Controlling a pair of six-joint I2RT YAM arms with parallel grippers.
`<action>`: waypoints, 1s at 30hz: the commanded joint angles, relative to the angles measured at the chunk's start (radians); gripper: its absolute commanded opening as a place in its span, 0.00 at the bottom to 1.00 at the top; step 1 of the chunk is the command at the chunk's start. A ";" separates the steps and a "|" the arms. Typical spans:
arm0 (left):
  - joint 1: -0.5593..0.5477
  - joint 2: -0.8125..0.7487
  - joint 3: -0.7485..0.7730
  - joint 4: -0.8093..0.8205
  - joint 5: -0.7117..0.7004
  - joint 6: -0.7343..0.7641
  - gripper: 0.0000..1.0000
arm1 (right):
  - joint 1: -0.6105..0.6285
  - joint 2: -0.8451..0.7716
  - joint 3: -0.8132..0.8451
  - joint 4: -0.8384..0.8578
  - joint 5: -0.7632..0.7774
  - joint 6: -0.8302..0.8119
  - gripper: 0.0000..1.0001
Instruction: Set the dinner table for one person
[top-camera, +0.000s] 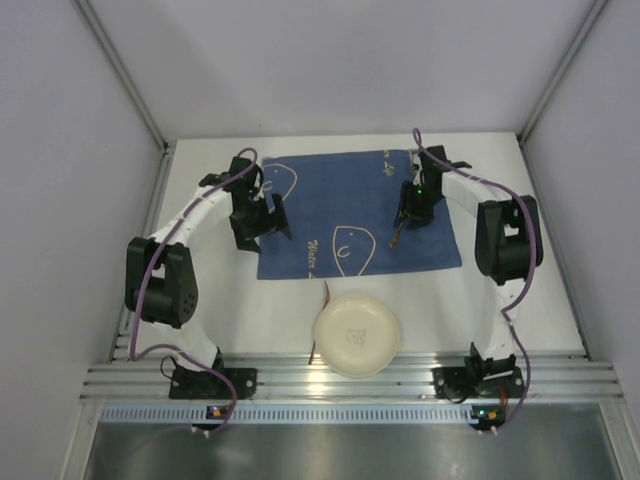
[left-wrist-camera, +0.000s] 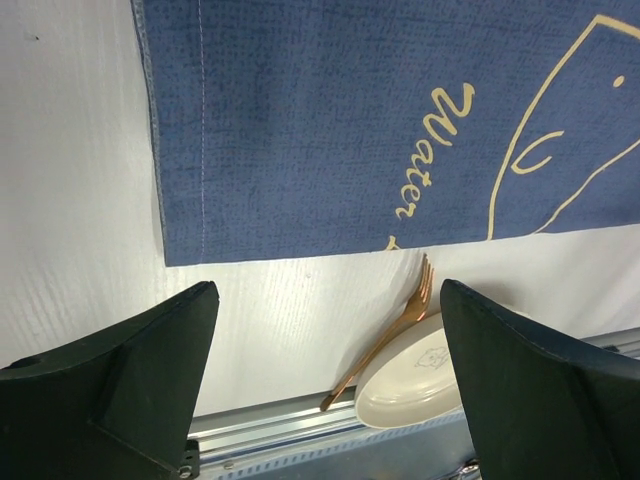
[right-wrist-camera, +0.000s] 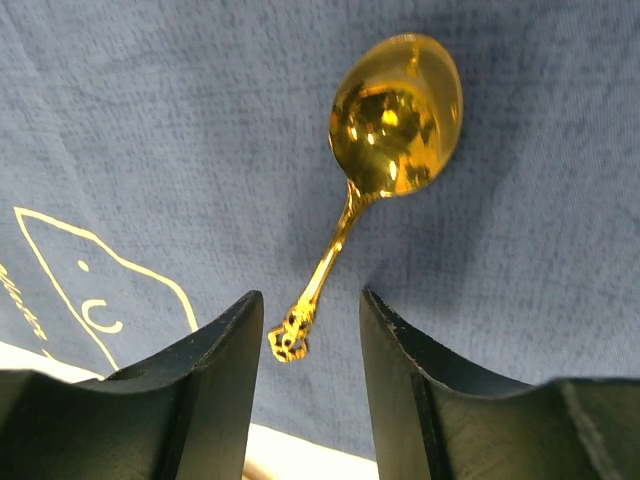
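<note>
A blue cloth (top-camera: 340, 200) with pale fish outlines lies spread on the white dinner table (top-camera: 230, 300). On its right part lies a gold spoon (right-wrist-camera: 395, 115), bowl pointing away. My right gripper (right-wrist-camera: 310, 305) stands open just above it, and the ornate handle end sits between the fingers without touching either. A cream plate (top-camera: 357, 335) rests by the near rail, with a copper fork (left-wrist-camera: 390, 335) leaning along its left side. My left gripper (left-wrist-camera: 328, 300) hangs wide open and empty over the cloth's near left corner.
A ribbed aluminium rail (left-wrist-camera: 270, 425) runs along the table's near edge, under the fork's handle tip. Grey walls close in the left, right and back. Both arm bases are bolted to the rail.
</note>
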 joint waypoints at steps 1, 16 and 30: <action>-0.036 -0.029 0.028 -0.025 -0.032 0.076 0.97 | -0.006 -0.094 0.005 -0.009 0.024 0.002 0.44; -0.230 -0.082 -0.120 0.013 0.003 0.115 0.94 | 0.003 -0.039 0.133 -0.111 0.181 -0.006 0.41; -0.231 -0.169 -0.172 0.006 -0.033 0.061 0.93 | 0.020 0.187 0.406 -0.205 0.300 0.000 0.41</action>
